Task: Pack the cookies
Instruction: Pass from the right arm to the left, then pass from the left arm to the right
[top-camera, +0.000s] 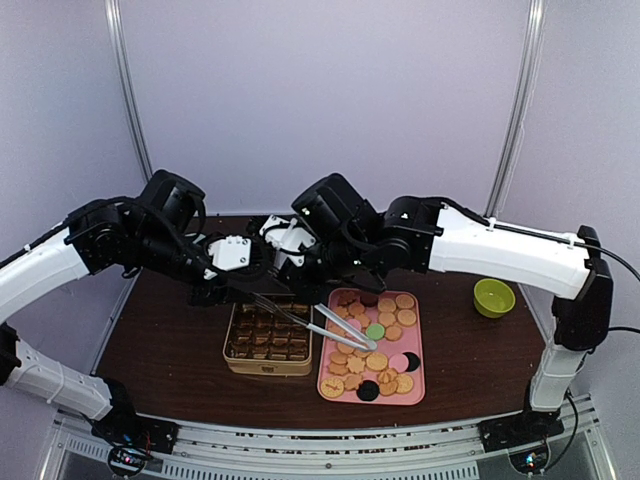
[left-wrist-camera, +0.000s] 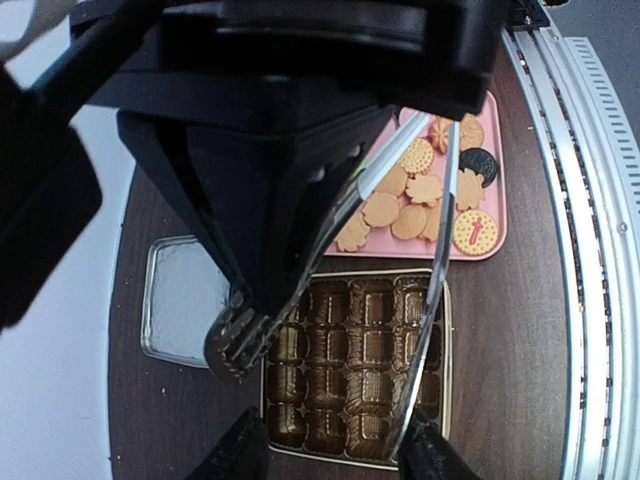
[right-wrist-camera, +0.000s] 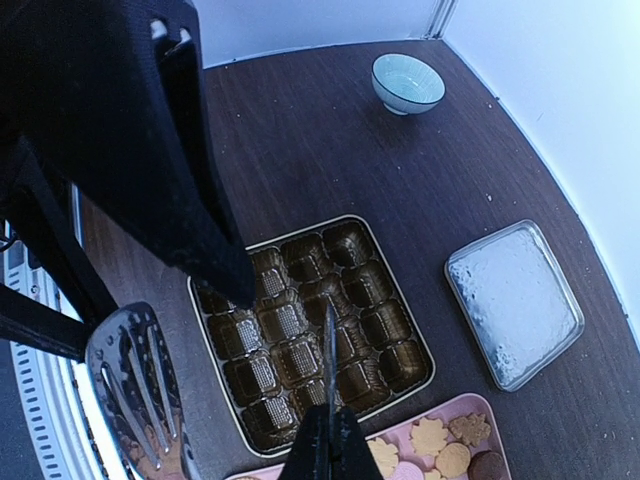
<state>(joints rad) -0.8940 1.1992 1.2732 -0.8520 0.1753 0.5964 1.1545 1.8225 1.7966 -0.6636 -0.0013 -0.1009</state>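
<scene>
The cookies (top-camera: 375, 345) lie on a pink tray (top-camera: 423, 340); most are tan, one is green, and a few are pink or black. Left of the tray stands a square tin box (top-camera: 228, 345) whose brown moulded cavities (left-wrist-camera: 350, 360) show no cookies. Metal tongs (top-camera: 320, 322) hang slanted over the box and tray. My right gripper (right-wrist-camera: 325, 440) is shut on one thin arm of the tongs (right-wrist-camera: 326, 340). My left gripper (left-wrist-camera: 332, 450) straddles the tongs' spread ends. The thin arm (left-wrist-camera: 425, 330) touches its right finger. The forked head (left-wrist-camera: 235, 345) is clear of its left finger.
The tin's silver lid (right-wrist-camera: 515, 305) lies flat on the dark table beyond the box. A small green bowl (top-camera: 494, 297) stands at the right of the table. Both arms crowd together above the box. White walls close in the back and sides.
</scene>
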